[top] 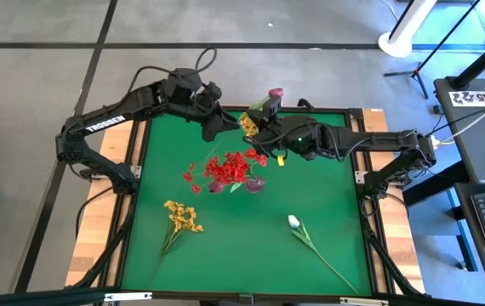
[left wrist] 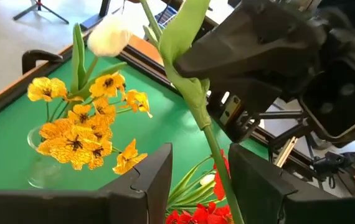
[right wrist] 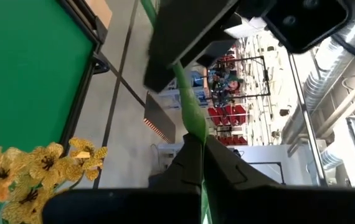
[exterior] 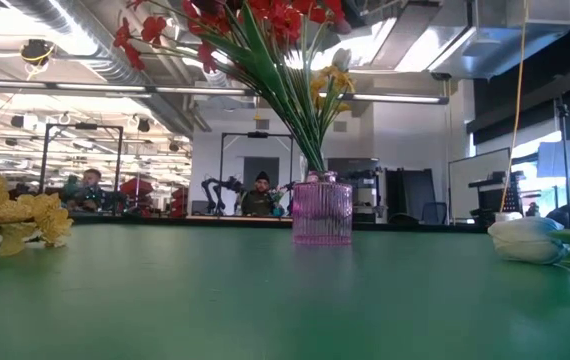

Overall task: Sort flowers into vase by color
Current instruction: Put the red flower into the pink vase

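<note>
My right gripper [top: 258, 133] is shut on a long green-stemmed flower [top: 265, 105] with a dark red bud [top: 275, 92], in the air over the table's far middle. My left gripper [left wrist: 199, 180] is open, and this flower's stem [left wrist: 218, 158] runs between its fingers. Below stands a clear vase [left wrist: 40, 168] with yellow flowers [left wrist: 78, 134] and a white bud [left wrist: 109, 34]. A purple vase [exterior: 322, 210] at the table's middle holds red flowers [top: 230, 168]. A yellow flower [top: 181, 217] and a white tulip [top: 294, 223] lie on the mat. My right gripper pinches the flower's green stem [right wrist: 189, 121] between its two fingers, coming about level from the table's right side, across the stem. The flower is lifted clear of the table. My left gripper: the stem passes close to one finger [left wrist: 258, 180]; I cannot tell whether it touches.
The green mat [top: 251, 255] has free room between the lying yellow flower at near left and the white tulip at near right. A raised black frame [top: 370, 127] borders the mat. People and equipment show far behind in the low view.
</note>
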You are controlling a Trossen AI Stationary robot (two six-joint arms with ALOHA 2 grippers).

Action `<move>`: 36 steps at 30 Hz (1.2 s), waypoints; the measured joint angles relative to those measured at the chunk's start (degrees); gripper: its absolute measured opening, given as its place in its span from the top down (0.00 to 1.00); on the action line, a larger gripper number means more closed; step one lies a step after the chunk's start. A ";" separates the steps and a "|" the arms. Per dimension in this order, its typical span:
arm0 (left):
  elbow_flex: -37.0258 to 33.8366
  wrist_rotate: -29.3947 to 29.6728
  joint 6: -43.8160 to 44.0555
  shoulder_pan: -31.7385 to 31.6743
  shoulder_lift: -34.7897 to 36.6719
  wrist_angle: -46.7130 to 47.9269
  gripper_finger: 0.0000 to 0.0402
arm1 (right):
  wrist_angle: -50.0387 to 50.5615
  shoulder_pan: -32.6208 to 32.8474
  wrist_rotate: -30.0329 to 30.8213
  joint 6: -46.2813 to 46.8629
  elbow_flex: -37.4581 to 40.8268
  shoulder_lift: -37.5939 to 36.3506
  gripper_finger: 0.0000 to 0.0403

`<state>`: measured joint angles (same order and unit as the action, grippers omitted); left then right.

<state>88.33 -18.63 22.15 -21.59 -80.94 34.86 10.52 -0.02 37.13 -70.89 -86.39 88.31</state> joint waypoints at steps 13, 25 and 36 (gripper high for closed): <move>0.00 1.29 -0.03 0.25 -1.06 -0.97 0.62 | 2.61 0.01 -0.27 0.69 0.00 0.00 1.00; 0.00 1.65 -0.07 -0.14 -1.05 -1.36 0.62 | 3.06 0.01 -0.73 1.39 -0.05 2.78 1.00; -0.07 1.79 -0.20 -0.14 -1.37 -0.44 0.62 | 1.75 0.01 -0.70 1.40 -0.02 2.71 1.00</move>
<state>88.27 -16.84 21.95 -21.74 -82.30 34.42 12.27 -0.01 36.43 -69.49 -86.41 91.02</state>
